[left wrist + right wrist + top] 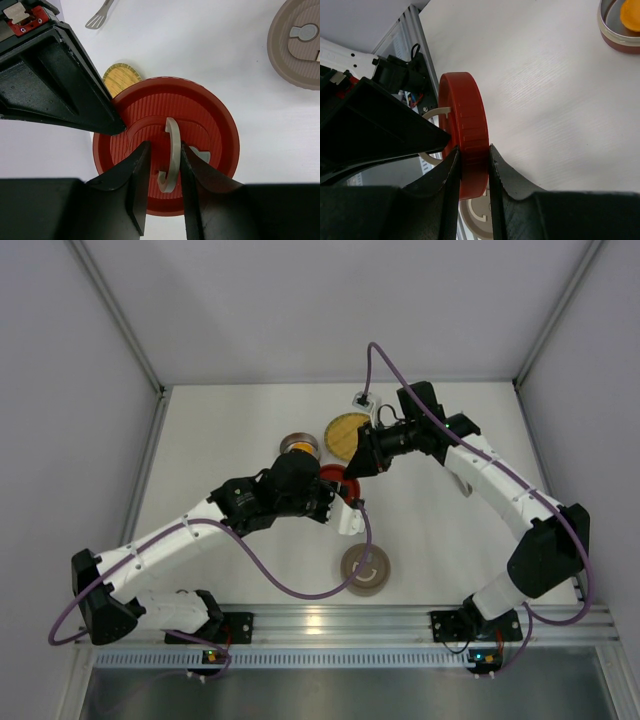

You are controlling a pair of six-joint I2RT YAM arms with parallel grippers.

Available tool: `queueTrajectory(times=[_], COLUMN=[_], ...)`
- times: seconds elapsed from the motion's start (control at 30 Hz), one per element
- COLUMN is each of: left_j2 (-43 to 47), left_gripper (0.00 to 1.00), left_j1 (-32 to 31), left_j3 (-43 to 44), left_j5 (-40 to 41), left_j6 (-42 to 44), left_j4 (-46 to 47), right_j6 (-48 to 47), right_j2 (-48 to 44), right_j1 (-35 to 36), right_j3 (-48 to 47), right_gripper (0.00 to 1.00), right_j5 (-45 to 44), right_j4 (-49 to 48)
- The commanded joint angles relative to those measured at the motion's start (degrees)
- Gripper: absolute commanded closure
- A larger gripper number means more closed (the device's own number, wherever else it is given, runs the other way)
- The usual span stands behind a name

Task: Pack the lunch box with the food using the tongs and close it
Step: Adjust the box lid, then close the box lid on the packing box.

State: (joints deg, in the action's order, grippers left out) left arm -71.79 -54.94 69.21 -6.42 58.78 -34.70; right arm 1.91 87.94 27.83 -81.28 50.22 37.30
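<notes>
At the middle of the table (220,430) we find the two grippers meeting on the red lid (335,480). The right gripper (474,149) is clamped across its rim. The left gripper (164,146) stands with jaws apart around the pale ring handle (174,150): one finger is almost touching and the other shows a gap, so there is no pinch yet.

We judge this to be a handover of the lid. To do it well, the left should centre on the ring and close squarely before the right lets go, because the thin ring could fold or slip sideways.

From the lid, the woven yellow plate (348,435) lies at twelve o'clock, the tan lid (365,569) at five and the lunch-box tin (283,445) at ten. The red lid is finely ribbed matt plastic with a smooth banded rim, and the tin has a metal lip.

The tongs (100,17) are silver and lie flat beyond the plate, untouched. The orange ball (630,14) sits in the tin. We cannot make out any red pieces.
</notes>
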Motion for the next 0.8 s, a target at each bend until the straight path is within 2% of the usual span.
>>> queueTrajectory(times=[0.0,0.4,0.5,0.6,0.63,0.73,0.77], left_j2=[0.2,-0.3,-0.6,-1.2,-1.2,-1.2,-1.1], left_gripper=[0.66,0.71,0.78,0.89,0.98,1.00,1.00], left_j1=[0.2,0.1,0.1,0.1,0.2,0.1,0.2], left_j3=[0.4,-0.1,-0.1,0.1,0.4,0.9,1.0], left_j5=[2.3,1.5,1.6,1.6,1.7,1.4,1.3], left_j6=[1.0,0.7,0.4,-0.9,-1.3,-3.0,-3.4], left_j4=[-0.9,-1.6,-1.9,-2.1,-2.3,-2.9,-3.1], right_j6=[-0.1,0.5,0.4,0.4,0.4,0.5,0.9], right_j2=[-2.2,-2.2,-2.2,-2.1,-1.9,-1.1,-0.9], right_j1=[-0.1,-0.1,-0.1,-0.1,-0.1,-0.6,-0.8], right_j3=[-0.4,-0.6,-0.6,-0.6,-0.7,-1.2,-1.4], right_gripper=[1.00,1.00,1.00,1.00,1.00,0.98,0.89], right_j5=[4.0,7.2,7.7,7.7,7.6,7.6,7.7], right_j4=[-0.9,-1.3,-1.1,-0.9,-0.8,-0.4,-0.4])
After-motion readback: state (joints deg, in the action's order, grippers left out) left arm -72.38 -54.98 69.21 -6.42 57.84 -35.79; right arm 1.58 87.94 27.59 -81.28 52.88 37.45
